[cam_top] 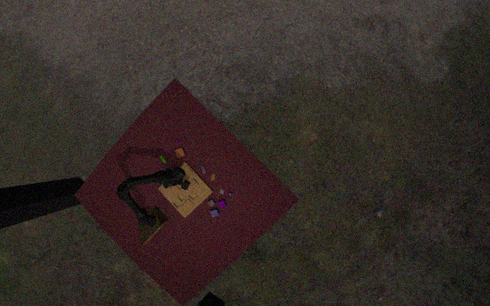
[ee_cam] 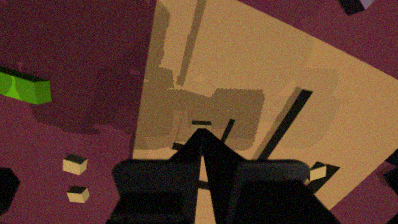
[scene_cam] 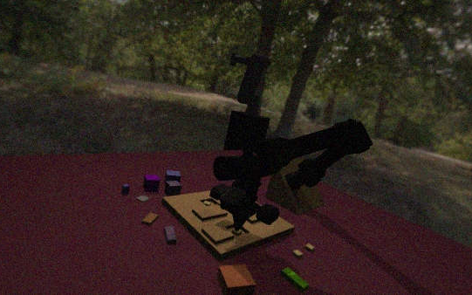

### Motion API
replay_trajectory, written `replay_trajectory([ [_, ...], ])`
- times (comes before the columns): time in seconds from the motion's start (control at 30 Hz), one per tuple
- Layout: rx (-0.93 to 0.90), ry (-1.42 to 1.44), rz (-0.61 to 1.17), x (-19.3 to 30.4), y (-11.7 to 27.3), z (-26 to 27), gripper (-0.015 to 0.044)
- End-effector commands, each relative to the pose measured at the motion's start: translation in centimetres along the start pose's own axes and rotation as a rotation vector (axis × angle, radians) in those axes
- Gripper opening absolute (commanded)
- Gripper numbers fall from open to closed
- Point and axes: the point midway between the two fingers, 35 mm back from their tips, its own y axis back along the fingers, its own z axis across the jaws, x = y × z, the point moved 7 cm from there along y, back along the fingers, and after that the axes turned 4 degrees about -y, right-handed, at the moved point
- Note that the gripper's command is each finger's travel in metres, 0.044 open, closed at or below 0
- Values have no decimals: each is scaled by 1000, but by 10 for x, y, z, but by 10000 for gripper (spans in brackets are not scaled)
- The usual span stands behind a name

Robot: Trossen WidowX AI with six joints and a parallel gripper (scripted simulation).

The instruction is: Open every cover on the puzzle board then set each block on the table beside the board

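Note:
The tan puzzle board (cam_top: 185, 212) (scene_cam: 279, 228) (ee_cam: 287, 45) lies on the red table. My gripper (scene_cam: 237, 228) (ee_cam: 201, 132) is shut and empty, its tips low over the board at a well near one corner. A tan block in that well is mostly hidden by the fingers in the wrist view. One raised square cover (scene_cam: 217, 234) is beside that well; another cover (scene_cam: 209, 212) is farther back. A tan block (scene_cam: 207, 202) shows in an open well beyond it. In the wrist view a block (ee_cam: 318, 173) sits in a well. Two small tan blocks (scene_cam: 297, 253) (ee_cam: 75, 165) rest off the board.
A green bar (cam_top: 163, 159) (scene_cam: 295, 278) (ee_cam: 27, 90) and an orange block (cam_top: 179, 152) (scene_cam: 236, 277) lie near the board. Beyond its other side are a purple cube (cam_top: 222, 204) (scene_cam: 151, 183), a grey bar (scene_cam: 170, 235), a flat orange piece (scene_cam: 150, 218) and several other pieces.

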Motion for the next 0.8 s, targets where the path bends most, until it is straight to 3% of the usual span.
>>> replay_trajectory([
  [0.0,-2,-5,1,0,-2,-1,0],
  [0.4,-2,100,1,0,-1,-1,0],
  [0.77,-2,1100,1,1,9,0,0],
])
